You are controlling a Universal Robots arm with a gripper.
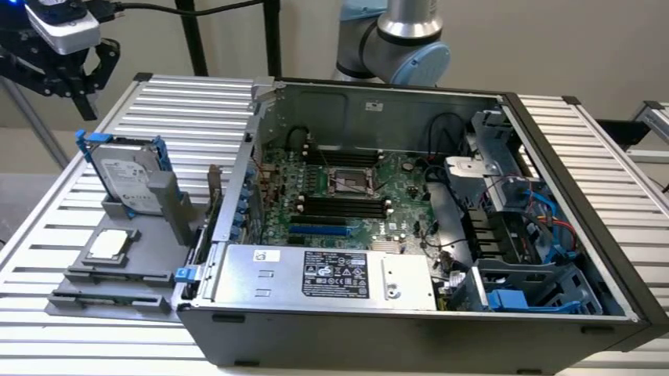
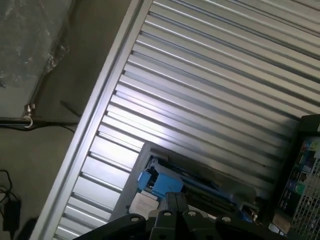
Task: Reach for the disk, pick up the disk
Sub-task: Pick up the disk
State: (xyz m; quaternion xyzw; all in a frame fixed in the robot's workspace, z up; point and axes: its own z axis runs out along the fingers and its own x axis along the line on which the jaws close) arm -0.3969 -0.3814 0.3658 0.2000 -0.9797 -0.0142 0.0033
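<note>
A black two-fingered robot gripper (image 1: 75, 86) hangs with fingers nearly closed and empty. Well below it, the flat silver-grey metal disk (image 1: 128, 176), framed by a blue bracket, stands on edge in a grey plastic holder (image 1: 172, 207), probably so its top edge is free to grasp.

Slatted aluminium table (image 1: 178, 102), beige wall (image 1: 565, 47) behind (dull floor (image 2: 45, 160) below).

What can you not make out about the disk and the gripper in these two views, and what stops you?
- Exterior view: the label print on the disk is too small to read.
- Exterior view: the disk's lower edge is hidden inside its grey holder.
- Exterior view: the gripper is partly cut off by the picture's edge.
- Wrist view: the gripper's dark body covers part of the disk.
</note>
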